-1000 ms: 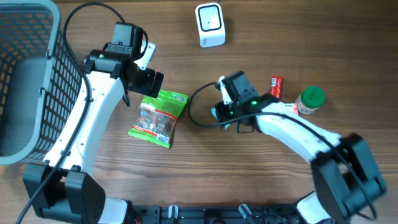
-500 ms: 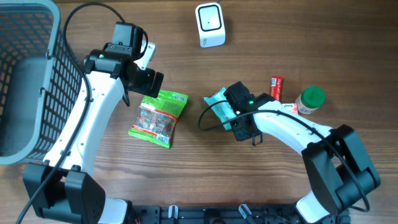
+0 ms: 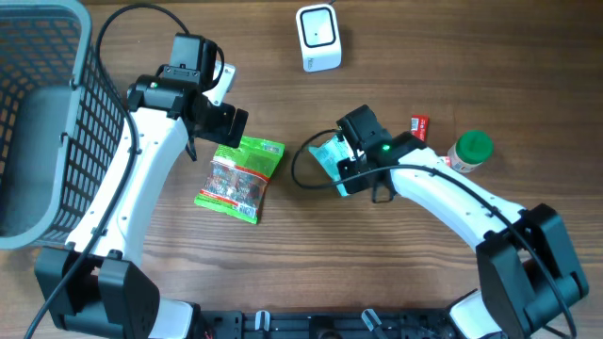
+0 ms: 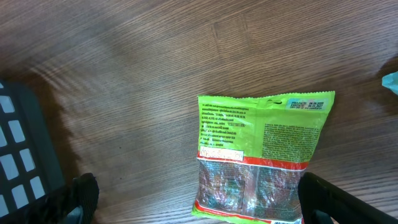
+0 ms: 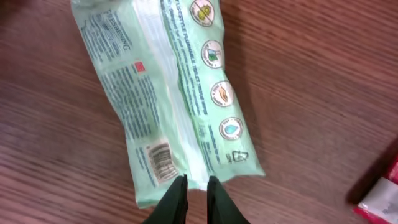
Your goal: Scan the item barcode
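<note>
**Barcode Visible, Most Print Too Small to Read**

In the right wrist view, the pale mint-green soft plastic pack [image 5: 168,93] carries a black barcode [image 5: 160,162] near its lower left edge, with digits too small to read. Columns of fine print run above it, and one heading seems to read "Flushable". Four round pictograms [image 5: 222,92] line the right side, with a small outline symbol [image 5: 239,154] below them. In the left wrist view, the bright green snack bag [image 4: 261,130] bears blocks of small print and a white label strip [image 4: 219,154], all illegible.
</note>
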Tool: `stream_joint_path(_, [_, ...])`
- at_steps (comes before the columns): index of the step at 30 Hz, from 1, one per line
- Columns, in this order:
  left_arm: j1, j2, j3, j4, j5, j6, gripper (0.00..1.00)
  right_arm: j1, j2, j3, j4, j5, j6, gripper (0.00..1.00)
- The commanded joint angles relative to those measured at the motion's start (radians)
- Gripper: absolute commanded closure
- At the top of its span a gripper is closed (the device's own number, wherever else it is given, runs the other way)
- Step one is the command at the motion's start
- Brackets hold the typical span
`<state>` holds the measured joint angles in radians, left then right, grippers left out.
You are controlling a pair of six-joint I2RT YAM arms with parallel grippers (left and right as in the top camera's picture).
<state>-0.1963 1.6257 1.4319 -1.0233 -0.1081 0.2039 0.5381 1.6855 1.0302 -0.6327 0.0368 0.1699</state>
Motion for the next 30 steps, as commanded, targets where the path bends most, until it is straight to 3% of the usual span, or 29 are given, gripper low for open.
stream_joint_path(1, [-0.003,-0.004,0.01,0.003,-0.009,0.009,0.0,0.0,0.037,-0.027,0.048,-0.014,-0.014,0.85])
stream_joint_path(8, [-0.003,-0.004,0.01,0.003,-0.009,0.009,0.0,0.002,0.096,-0.029,0.096,-0.035,-0.013,0.84])
stream_joint_path(14, [-0.003,-0.004,0.01,0.003,-0.009,0.009,0.0,0.002,0.151,-0.038,0.101,-0.035,-0.013,0.7])
stream_joint_path(18, [-0.003,-0.004,0.01,0.003,-0.009,0.009,0.0,0.002,0.168,-0.038,0.097,-0.039,-0.013,0.67])
stream_joint_path(24, [-0.003,-0.004,0.01,0.003,-0.009,0.009,0.0,0.002,0.168,-0.038,0.099,-0.092,-0.014,0.47])
stream_joint_path(30, [-0.003,-0.004,0.01,0.003,-0.009,0.009,0.0,0.001,0.064,0.018,0.047,-0.113,-0.043,0.47])
